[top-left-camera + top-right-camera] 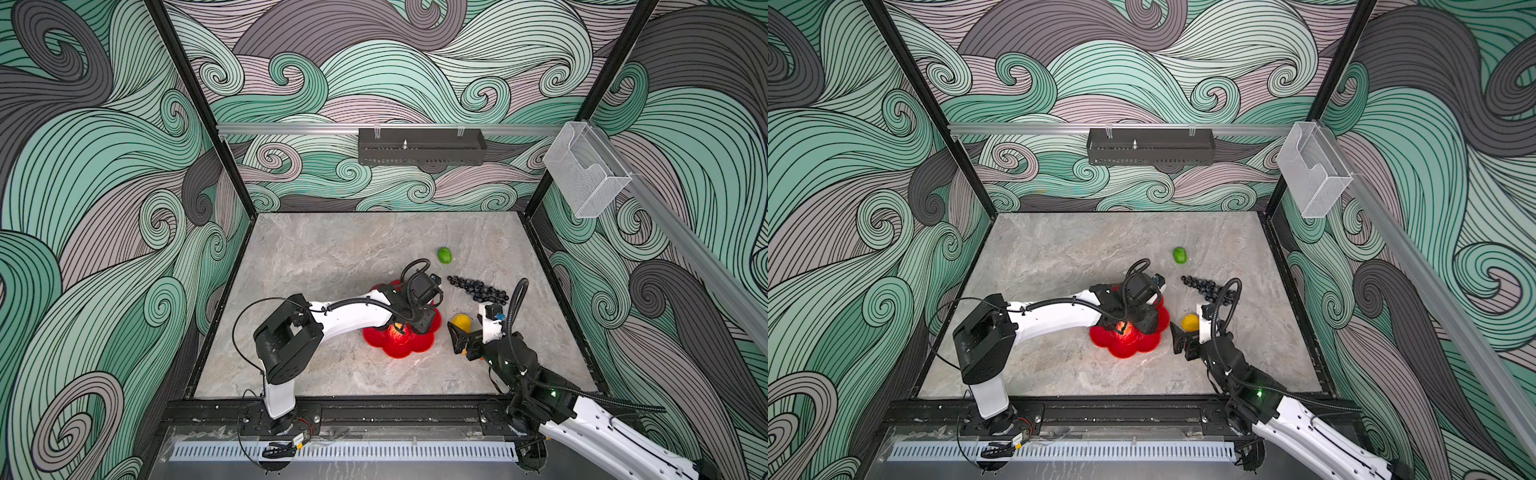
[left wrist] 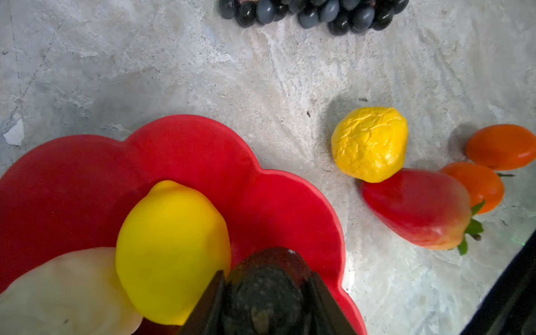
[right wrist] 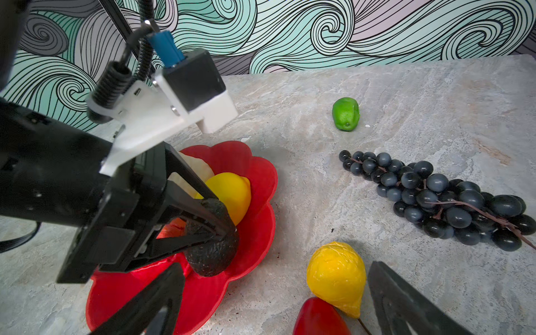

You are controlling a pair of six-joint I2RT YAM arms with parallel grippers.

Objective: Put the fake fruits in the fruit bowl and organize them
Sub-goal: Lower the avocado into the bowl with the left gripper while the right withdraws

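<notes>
Left pincer (image 3: 223,229): closed on the avocado (image 3: 211,261), a finger on each side. The fruit hangs low inside the fruit bowl (image 3: 255,179); whether it touches the dish cannot be told.
Right pincer (image 3: 275,266): spread wide, holding nothing. It is low over the desk (image 1: 332,257) just right of the bowl, with the wrinkled lemon (image 3: 336,275) between its fingers in the right wrist view.
Bowl position: front-centre of the desk in both top views; red, with a scalloped rim.
Bowl contents: one smooth lemon (image 2: 174,252) touching one cream piece (image 2: 63,290); one orange-red fruit (image 3: 174,229) half hidden beneath the left pincer, kind unclear.
Fruits right of the bowl: the wrinkled lemon rests against one strawberry (image 2: 414,208); two tangerines (image 2: 475,185) lie side by side just beyond the strawberry.
Fruits farther back: one grape bunch (image 1: 478,289) lies flat beyond the right pincer; one lime (image 1: 444,254) sits alone behind the bunch, apart from it.
Count: two lemons, two tangerines, and one each of avocado, strawberry, lime, grape bunch and cream piece.
Obstructions: in both top views the left arm (image 1: 353,313) covers much of the bowl, and the right arm (image 1: 509,353) largely hides the strawberry and tangerines.
Surroundings: a black tray (image 1: 422,146) on the back rail and a clear holder (image 1: 586,174) on the right wall, both above the desk.
</notes>
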